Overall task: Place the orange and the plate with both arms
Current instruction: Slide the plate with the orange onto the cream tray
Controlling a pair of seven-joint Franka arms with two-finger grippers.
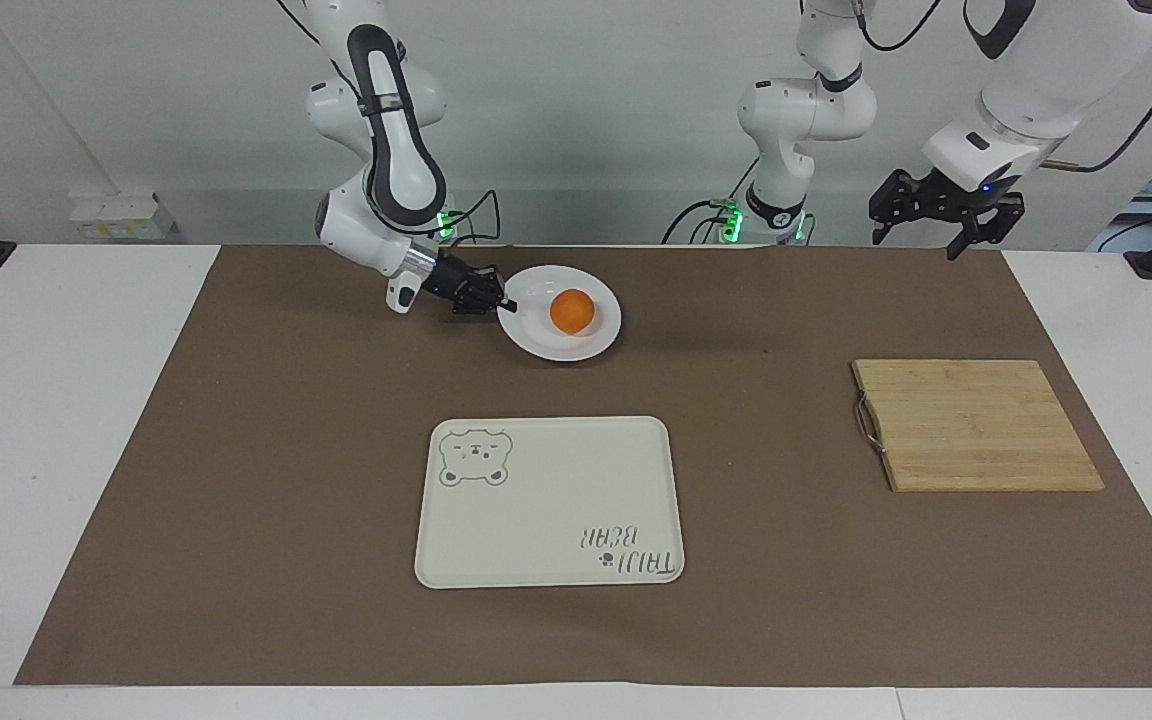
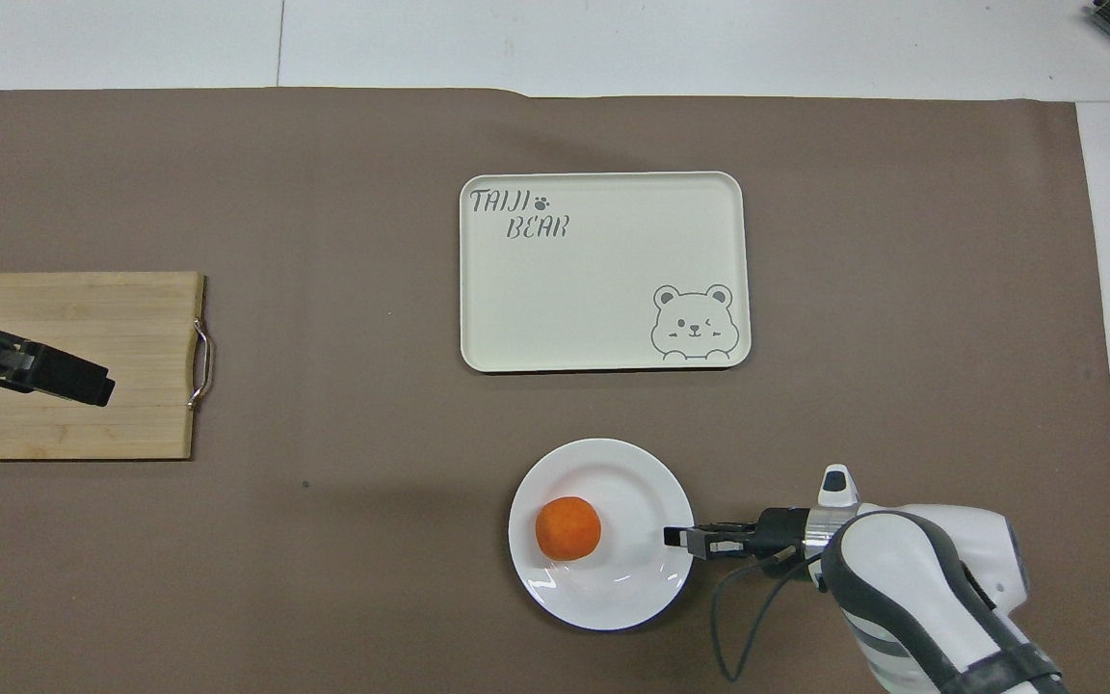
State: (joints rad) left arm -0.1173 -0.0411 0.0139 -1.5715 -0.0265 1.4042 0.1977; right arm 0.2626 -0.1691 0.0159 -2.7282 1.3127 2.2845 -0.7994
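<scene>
Orange (image 1: 572,311) on plate (image 1: 536,340) — right claw (image 1: 503,303) at its rim

a glossy white plate (image 1: 591,338) is catching highlights, a matt brown cover (image 1: 236,480) is lying smooth, and a wooden board (image 1: 976,425) is showing slatted grain beside its metal handle (image 1: 867,425).
</scene>
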